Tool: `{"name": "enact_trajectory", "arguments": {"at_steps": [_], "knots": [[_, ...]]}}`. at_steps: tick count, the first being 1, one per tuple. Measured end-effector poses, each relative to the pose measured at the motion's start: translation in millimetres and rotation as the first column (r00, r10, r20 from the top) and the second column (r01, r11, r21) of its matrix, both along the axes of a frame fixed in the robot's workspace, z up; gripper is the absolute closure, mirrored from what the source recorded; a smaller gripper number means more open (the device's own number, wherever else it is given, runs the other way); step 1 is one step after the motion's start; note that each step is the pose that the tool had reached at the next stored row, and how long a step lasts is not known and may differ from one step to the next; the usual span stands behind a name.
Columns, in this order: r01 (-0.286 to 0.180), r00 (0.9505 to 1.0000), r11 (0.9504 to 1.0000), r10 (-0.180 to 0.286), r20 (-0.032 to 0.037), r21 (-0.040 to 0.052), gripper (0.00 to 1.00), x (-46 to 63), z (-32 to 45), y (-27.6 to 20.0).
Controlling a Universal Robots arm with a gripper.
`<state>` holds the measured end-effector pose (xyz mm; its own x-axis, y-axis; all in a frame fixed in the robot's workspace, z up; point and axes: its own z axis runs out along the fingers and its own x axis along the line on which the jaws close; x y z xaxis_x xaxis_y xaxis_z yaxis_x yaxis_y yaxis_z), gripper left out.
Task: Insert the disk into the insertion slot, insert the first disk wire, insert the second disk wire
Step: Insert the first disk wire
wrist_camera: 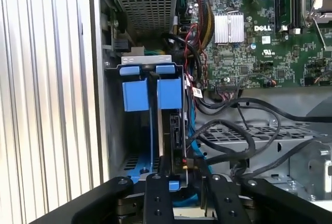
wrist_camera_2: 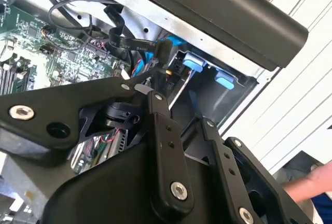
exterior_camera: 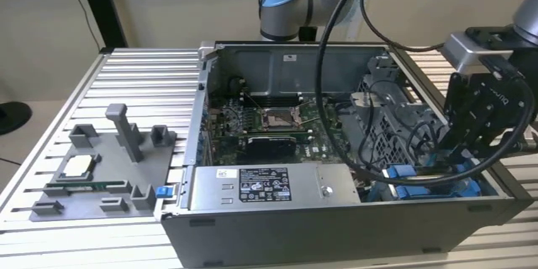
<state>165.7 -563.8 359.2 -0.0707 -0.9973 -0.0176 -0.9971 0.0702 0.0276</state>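
1. Gripper (wrist_camera: 184, 182) hangs right over the insertion slot (wrist_camera: 145, 58); it stands open.
2. The disk (wrist_camera: 176, 125) sits edge-on inside the slot, so step one looks done.
3. Beyond the slot, black wires (wrist_camera: 270, 110) lie loose; I judge the wiring unfinished.

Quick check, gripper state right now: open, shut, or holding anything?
Gripper: open, holding nothing; it hangs at the insertion slot.

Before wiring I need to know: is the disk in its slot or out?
In. In the first wrist view the disk stands edge-on inside the slot, between its metal walls.
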Motion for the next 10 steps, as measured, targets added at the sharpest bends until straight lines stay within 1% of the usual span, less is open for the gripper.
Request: {"name": "enact_trajectory", "arguments": {"at_steps": [5, 10], "knots": [[0.000, 1.0000, 1.0000, 0.000, 0.0000, -0.0002, 0.00, 0.1, 12.7, 0.0], [0.000, 1.0000, 1.0000, 0.000, 0.0000, -0.0007, 0.00, 0.0, 19.9, 0.0]]}}
